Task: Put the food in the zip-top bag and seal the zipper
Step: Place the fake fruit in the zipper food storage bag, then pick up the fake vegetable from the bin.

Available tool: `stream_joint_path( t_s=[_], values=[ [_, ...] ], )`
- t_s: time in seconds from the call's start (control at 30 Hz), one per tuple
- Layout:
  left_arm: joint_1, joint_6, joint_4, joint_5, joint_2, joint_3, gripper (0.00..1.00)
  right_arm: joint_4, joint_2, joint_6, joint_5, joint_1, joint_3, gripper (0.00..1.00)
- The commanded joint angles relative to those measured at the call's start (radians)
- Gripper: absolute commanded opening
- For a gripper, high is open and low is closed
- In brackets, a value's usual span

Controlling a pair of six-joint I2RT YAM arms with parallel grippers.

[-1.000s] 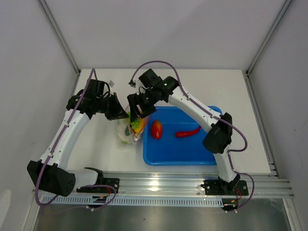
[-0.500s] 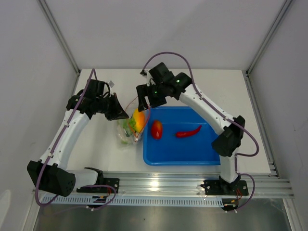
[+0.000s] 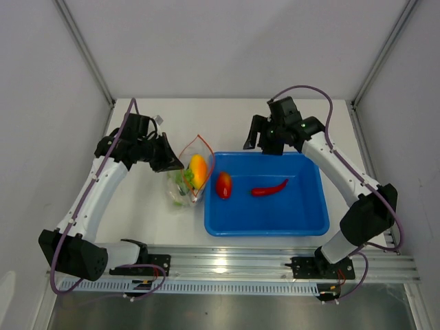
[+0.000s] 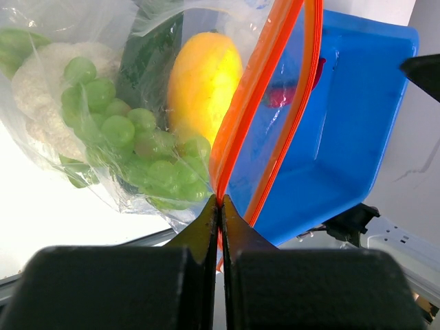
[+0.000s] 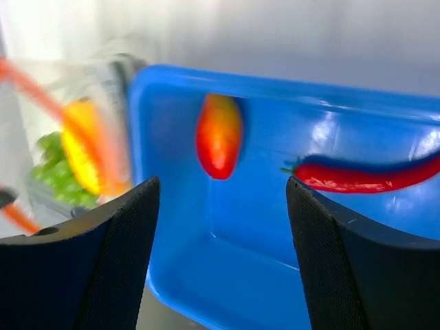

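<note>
While the left gripper (image 4: 220, 201) pinches the zipper (image 4: 265, 103), the right gripper (image 5: 221, 184) hangs spread, empty, over the tray's (image 3: 268, 232) far rim.

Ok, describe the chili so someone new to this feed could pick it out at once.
Find the blue tray on the right half of the table. Two red toy foods lie in it, apart from each other; the chili is the right-hand one. It is long, thin and curved, while the tomato to its left is a plump oval.
</note>
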Motion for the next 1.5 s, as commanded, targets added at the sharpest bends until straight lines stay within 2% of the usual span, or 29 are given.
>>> stream_joint_path(
  t_s=[0.0,0.1,0.23,0.43,0.8,1.23,1.47],
  values=[
    [-0.002,-0.003,0.022,0.025,-0.020,0.013,0.00,0.105,-0.026,0.151,-0.017,-0.039,-0.115,0.75],
    [-0.002,-0.005,0.022,0.025,-0.019,0.013,0.01,0.122,-0.023,0.208,0.020,-0.044,-0.163,0.74],
    [-0.002,-0.005,0.020,0.020,-0.022,0.008,0.01,0.057,0.018,0.292,0.118,-0.052,-0.168,0.74],
    [-0.002,-0.003,0.017,0.016,-0.028,0.004,0.00,-0.003,0.063,0.393,0.174,-0.076,-0.224,0.73],
    [-0.002,-0.005,0.023,0.023,-0.016,-0.004,0.00,0.007,0.051,0.493,0.178,-0.136,-0.356,0.69],
    [-0.002,0.006,0.014,0.023,-0.003,0.008,0.01,-0.033,0.161,0.611,0.241,-0.160,-0.381,0.64],
    [-0.002,0.009,0.013,0.023,-0.002,0.002,0.01,-0.004,0.180,0.659,0.210,-0.151,-0.430,0.62]
  ],
)
